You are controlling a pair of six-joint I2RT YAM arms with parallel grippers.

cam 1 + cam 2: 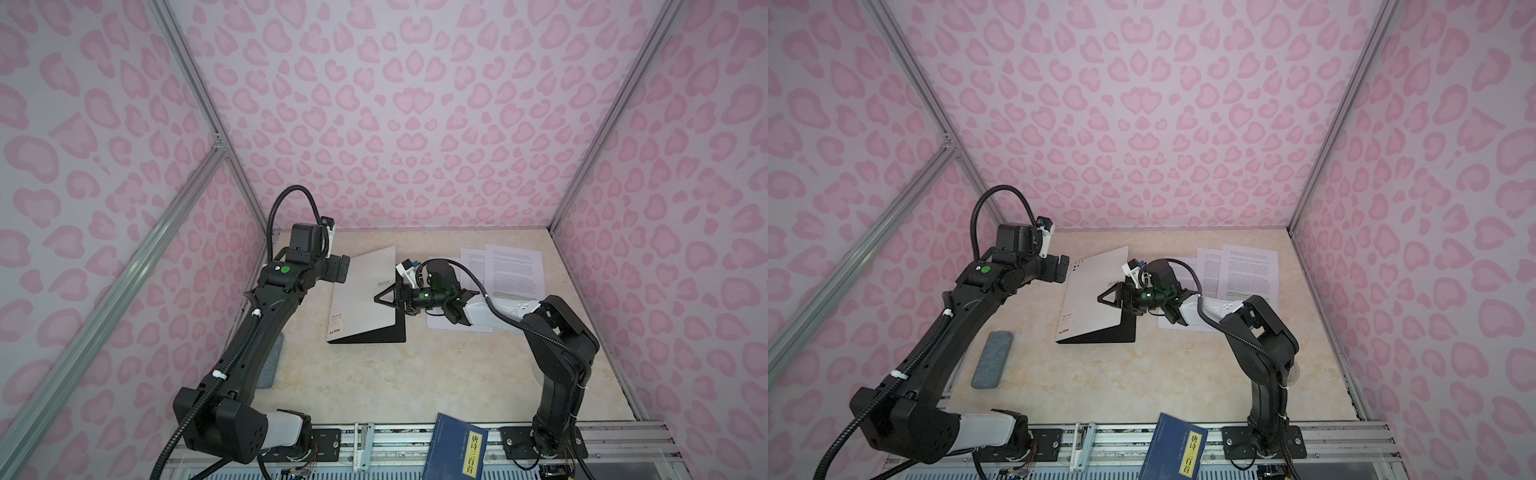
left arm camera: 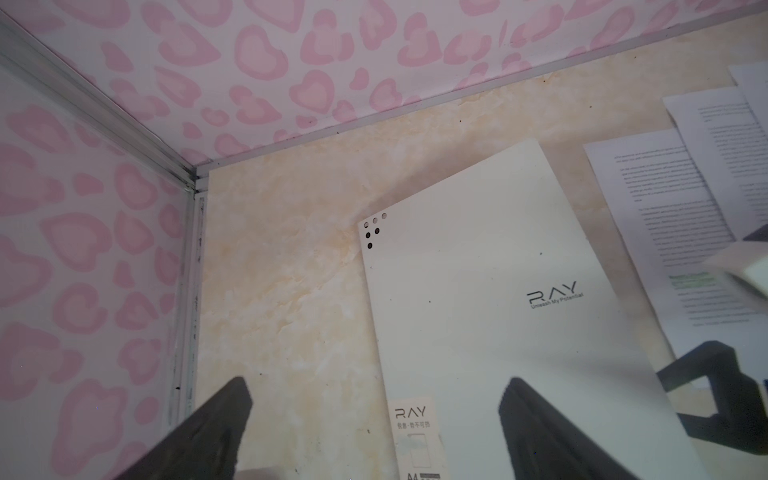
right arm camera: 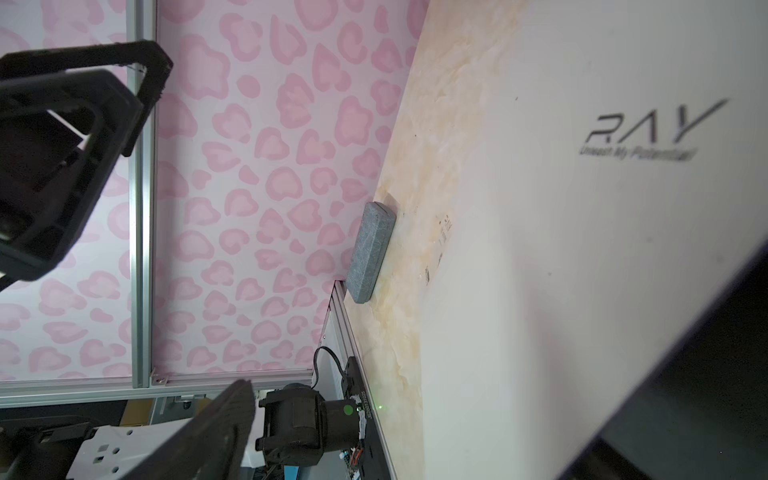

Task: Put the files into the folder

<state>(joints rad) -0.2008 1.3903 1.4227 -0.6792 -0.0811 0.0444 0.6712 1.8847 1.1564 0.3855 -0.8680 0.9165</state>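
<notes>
Top views both showed the left gripper [image 1: 343,268] and right gripper [image 1: 380,298] wide and empty by the folder's [image 1: 357,305] half-raised cover, which needed a square pinch before swinging open.

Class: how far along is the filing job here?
Done: the folder is partly open, black inside showing. In hand: nothing gripped; the right hand is open at its cover, the left hand open nearby. Left: the files lie outside on the table.

Pink heart-patterned walls [image 1: 415,104] enclose a beige marble tabletop [image 1: 415,374].
</notes>
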